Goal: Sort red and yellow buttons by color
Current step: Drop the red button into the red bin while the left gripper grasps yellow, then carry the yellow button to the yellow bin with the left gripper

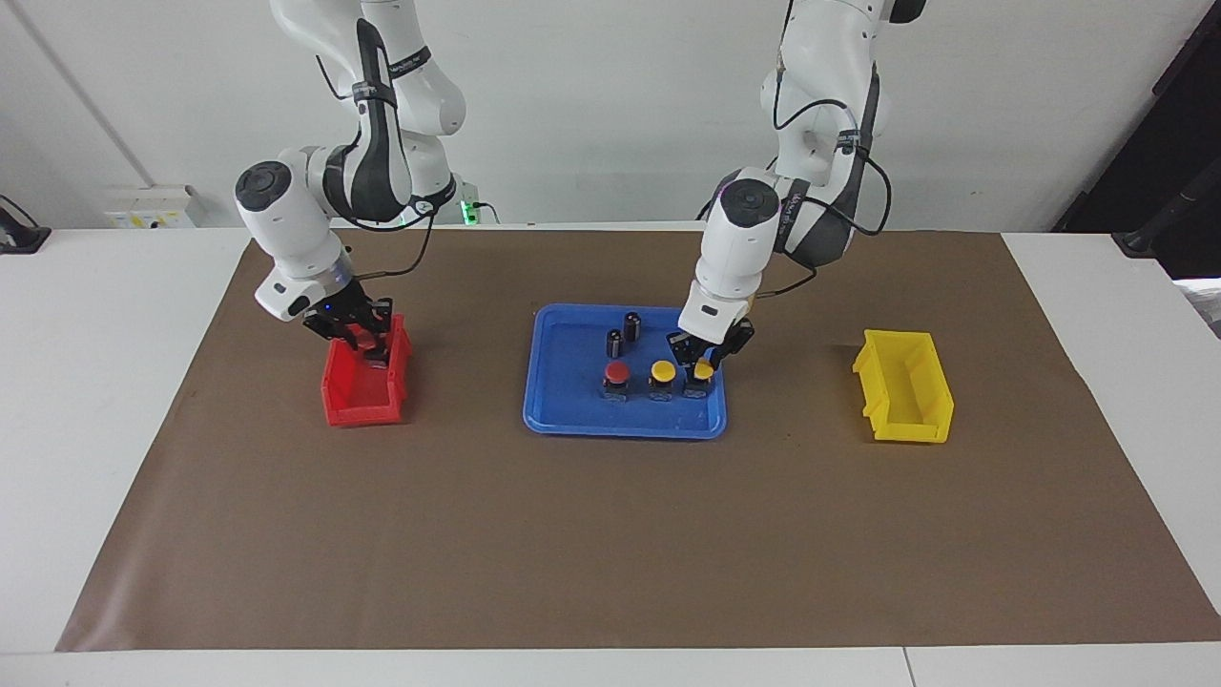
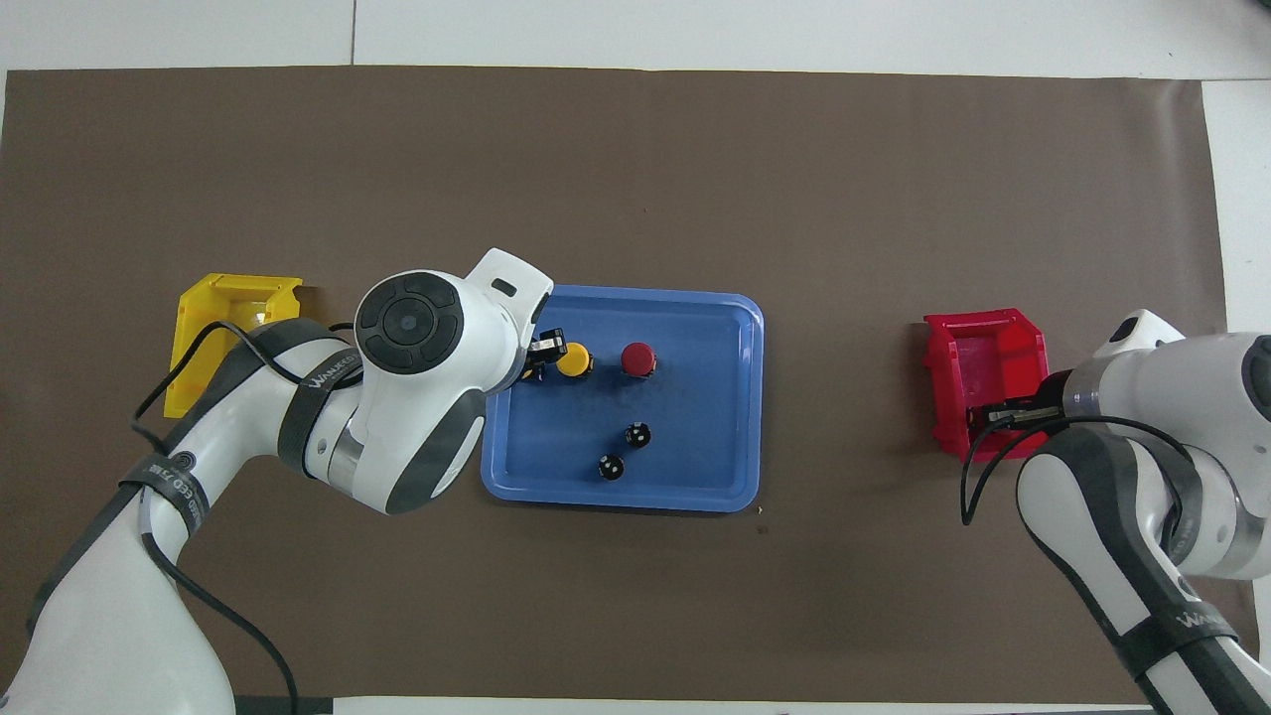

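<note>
In the blue tray (image 1: 553, 415) a red button (image 1: 617, 374) and a yellow button (image 1: 662, 371) stand side by side. A second yellow button (image 1: 703, 370) stands beside them toward the left arm's end, still on the tray floor. My left gripper (image 1: 701, 363) is down on it and shut on its cap; in the overhead view (image 2: 536, 362) the gripper hides most of it. My right gripper (image 1: 355, 336) is low inside the red bin (image 1: 367, 405), also in the overhead view (image 2: 1005, 412). The second red button is hidden.
Two dark cylinders (image 1: 623, 334) stand in the tray nearer to the robots than the buttons. A yellow bin (image 1: 906, 386) sits on the brown mat at the left arm's end of the table, the red bin at the right arm's end.
</note>
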`<action>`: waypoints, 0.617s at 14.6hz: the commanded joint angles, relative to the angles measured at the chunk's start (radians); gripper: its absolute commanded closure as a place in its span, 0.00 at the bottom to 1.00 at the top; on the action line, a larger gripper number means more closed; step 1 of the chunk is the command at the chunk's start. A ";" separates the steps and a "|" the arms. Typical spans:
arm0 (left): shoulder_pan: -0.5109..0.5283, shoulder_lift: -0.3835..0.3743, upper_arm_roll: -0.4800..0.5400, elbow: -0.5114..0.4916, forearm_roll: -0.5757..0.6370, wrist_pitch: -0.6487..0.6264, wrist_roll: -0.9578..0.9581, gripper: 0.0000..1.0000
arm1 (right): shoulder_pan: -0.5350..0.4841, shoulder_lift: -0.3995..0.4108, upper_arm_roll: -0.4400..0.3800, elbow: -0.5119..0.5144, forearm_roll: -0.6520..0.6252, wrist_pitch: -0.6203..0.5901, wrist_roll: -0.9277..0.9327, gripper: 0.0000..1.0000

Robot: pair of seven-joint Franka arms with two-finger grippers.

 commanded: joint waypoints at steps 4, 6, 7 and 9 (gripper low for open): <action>-0.007 -0.027 0.023 0.154 0.012 -0.281 -0.028 0.98 | -0.014 0.039 0.008 0.146 0.009 -0.147 -0.036 0.49; 0.024 -0.059 0.046 0.223 0.019 -0.393 -0.020 0.98 | -0.012 0.053 0.010 0.231 0.009 -0.222 -0.033 0.49; 0.062 -0.059 0.057 0.272 0.019 -0.451 0.017 0.98 | -0.010 0.057 0.010 0.276 0.009 -0.261 -0.026 0.46; 0.154 -0.088 0.061 0.312 0.019 -0.553 0.188 0.98 | 0.014 0.079 0.013 0.371 0.009 -0.330 0.003 0.36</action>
